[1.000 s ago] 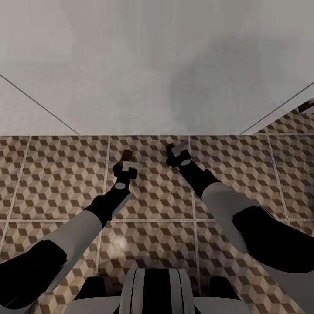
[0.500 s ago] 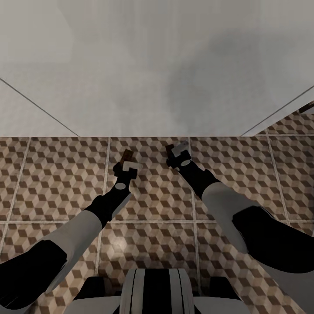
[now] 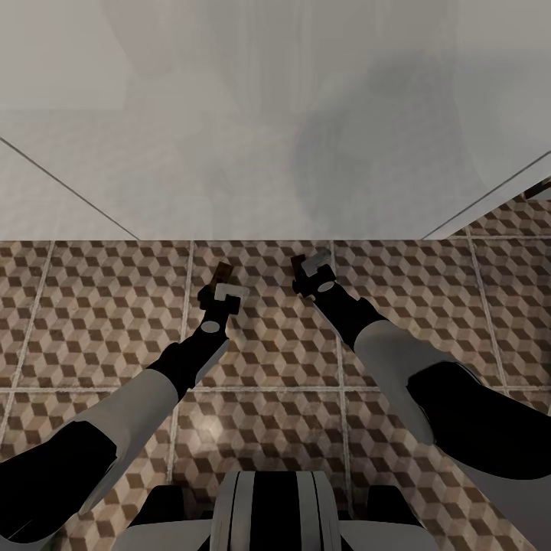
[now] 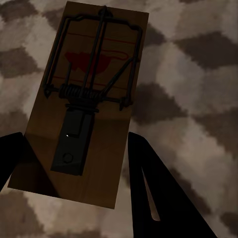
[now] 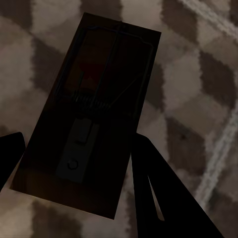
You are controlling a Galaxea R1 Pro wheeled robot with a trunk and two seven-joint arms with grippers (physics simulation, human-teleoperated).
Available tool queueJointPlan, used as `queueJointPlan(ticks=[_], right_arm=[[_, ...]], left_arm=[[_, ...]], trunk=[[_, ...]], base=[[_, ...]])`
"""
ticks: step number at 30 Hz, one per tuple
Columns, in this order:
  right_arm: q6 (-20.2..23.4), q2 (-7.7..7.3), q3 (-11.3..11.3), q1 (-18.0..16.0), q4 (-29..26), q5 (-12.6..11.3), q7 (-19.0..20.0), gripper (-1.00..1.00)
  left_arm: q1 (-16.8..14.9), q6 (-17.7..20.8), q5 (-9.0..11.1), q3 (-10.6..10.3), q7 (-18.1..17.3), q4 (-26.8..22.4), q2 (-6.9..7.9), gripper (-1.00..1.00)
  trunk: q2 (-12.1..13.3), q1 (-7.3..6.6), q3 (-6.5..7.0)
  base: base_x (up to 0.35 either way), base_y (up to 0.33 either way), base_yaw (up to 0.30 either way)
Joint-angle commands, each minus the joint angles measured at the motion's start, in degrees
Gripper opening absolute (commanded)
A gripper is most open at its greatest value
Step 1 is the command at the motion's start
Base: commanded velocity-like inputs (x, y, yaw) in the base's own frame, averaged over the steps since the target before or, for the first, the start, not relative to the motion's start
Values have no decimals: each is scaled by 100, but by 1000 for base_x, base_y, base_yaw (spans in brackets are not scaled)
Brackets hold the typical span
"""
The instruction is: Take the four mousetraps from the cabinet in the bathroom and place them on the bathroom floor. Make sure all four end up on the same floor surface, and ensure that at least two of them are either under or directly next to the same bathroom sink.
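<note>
A: Head view first. Both arms reaching forward and down over the bathroom floor (image 3: 99,306), tiles in brown-and-beige cubes with pale grout. Beyond the tiles, a plain white surface (image 3: 275,115) rising across the upper half.

B: And the left gripper (image 3: 222,293)?

A: Low over the tiles, a mousetrap (image 3: 223,271) poking out past its tip. In the left wrist view, the same mousetrap (image 4: 87,104) seen face on: brown wooden board, dark wire bow and spring, red marking under the wire. Dark fingers (image 4: 158,193) on either side of the board's near end, right up against its edges. Left gripper (image 4: 74,173) closed onto the trap, as far as visible.

B: Right side?

A: Right gripper (image 3: 312,269) near the edge of the white surface, in its shadow, a sliver of brown board (image 3: 296,262) at its tip. Right wrist view much darker: a second mousetrap (image 5: 91,114) between the fingers (image 5: 158,198), near end flanked on both sides. Right gripper (image 5: 74,168) pinching that trap too.

B: Touching the floor, either one?

A: Cannot tell. Cube pattern directly behind both boards, blurred; a grout line (image 5: 218,144) beside the right one.
</note>
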Motion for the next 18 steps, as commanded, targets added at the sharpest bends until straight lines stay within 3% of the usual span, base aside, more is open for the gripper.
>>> queueJointPlan(ticks=[1, 10, 18], right_arm=[[38, 0, 20, -1, -7, 23, -8, -100], [26, 0, 20, -1, 59, 23, -8, -100], [-496, 0, 20, -1, 389, 23, -8, -100]], left_arm=[[-6, 1, 38, -49, 62, -1, 6, -100], [-6, 1, 38, -49, 62, -6, 6, -100], [-6, 1, 38, -49, 62, -13, -1, -100]], trunk=[[-1, -1, -3], [-1, -1, -3], [-1, -1, -3]], base=[[0, 0, 0], [0, 0, 0], [0, 0, 0]])
